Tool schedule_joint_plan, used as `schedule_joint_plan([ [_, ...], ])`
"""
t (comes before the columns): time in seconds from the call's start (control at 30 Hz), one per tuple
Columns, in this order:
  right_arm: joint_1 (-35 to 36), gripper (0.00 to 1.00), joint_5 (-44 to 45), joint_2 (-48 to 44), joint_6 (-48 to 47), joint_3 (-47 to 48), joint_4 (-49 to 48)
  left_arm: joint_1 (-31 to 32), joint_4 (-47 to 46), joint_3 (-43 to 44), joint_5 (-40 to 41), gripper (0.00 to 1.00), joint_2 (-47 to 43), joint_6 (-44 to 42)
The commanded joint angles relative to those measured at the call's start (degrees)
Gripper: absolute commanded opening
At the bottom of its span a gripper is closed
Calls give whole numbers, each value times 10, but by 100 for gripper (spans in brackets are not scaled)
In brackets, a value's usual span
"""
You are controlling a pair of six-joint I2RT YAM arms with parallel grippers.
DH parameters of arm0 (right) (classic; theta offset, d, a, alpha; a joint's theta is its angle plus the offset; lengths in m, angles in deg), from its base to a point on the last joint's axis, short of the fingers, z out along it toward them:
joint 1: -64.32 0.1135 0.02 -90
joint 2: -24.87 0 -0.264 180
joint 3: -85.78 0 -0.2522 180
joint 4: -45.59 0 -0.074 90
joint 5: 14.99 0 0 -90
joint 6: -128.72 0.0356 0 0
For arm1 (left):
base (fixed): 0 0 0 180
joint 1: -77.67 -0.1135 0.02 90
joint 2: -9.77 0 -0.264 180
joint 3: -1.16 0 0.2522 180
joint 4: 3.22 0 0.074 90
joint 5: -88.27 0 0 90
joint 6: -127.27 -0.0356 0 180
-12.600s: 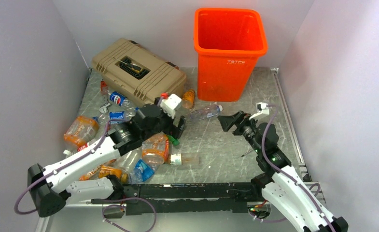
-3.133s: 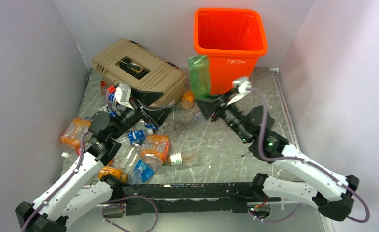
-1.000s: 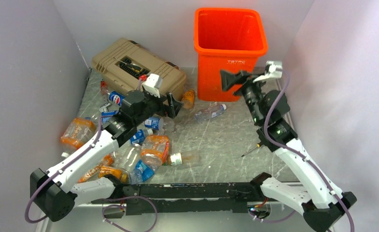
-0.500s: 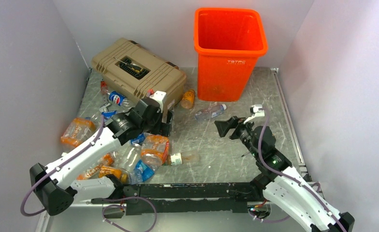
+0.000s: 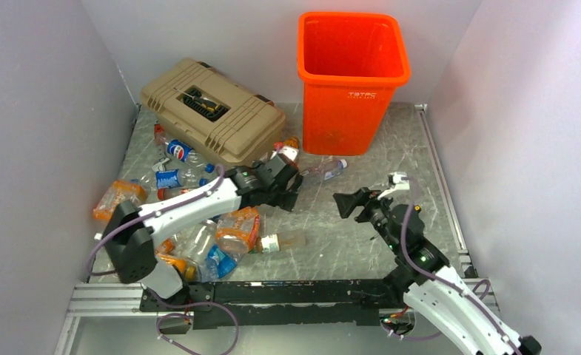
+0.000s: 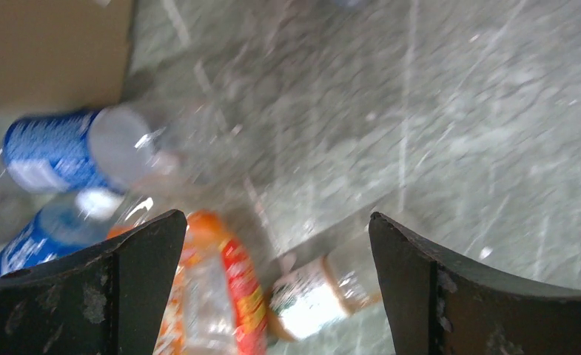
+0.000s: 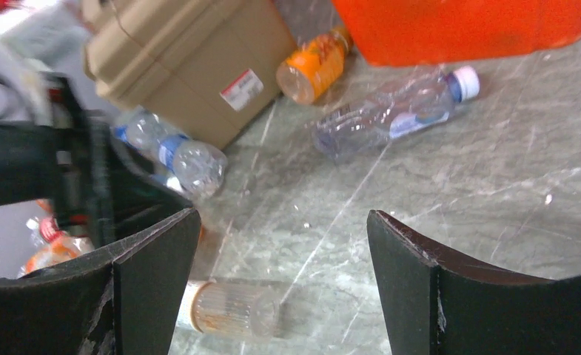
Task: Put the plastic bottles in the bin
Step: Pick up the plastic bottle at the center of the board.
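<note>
With our left claw (image 5: 289, 194) and right claw (image 5: 346, 205) both spread empty, we risk them colliding if both go for the clear white-capped plastic bottle (image 5: 320, 171) just ahead.

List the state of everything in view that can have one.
bin, upright, top open.
toolbox, lid shut.
left end effector, open, holding nothing.
right end effector, open, holding nothing.
clear bottle, lying on its side near the bin, capped.
orange bottle, lying on its side by the toolbox.
ribbed bottle, lying on its side.
</note>
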Motion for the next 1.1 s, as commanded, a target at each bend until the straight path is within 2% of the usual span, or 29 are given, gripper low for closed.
schedule_joint_plan([
  [0.0, 0, 87, 55, -112, 7, -7, 36, 17, -117, 83, -36, 99, 100, -56],
  [0.13, 0, 87, 84, -195, 8, 11, 88, 19, -115, 177, -83, 99, 208, -202],
  [0.27, 0, 87, 88, -232, 4, 33, 121, 16, -176, 167, -118, 99, 243, -359],
  [0.43, 0, 86, 71, -240, 3, 49, 128, 2, -224, 180, -201, 99, 269, -461],
  [0.57, 0, 86, 66, -238, -3, 63, 135, -19, -221, 229, -222, 99, 313, -495],
  [0.8, 0, 86, 75, -250, -15, 80, 156, -68, -182, 301, -272, 100, 376, -492],
  [1.07, 0, 86, 78, -249, -15, 75, 156, -82, -156, 347, -300, 98, 431, -492],
])
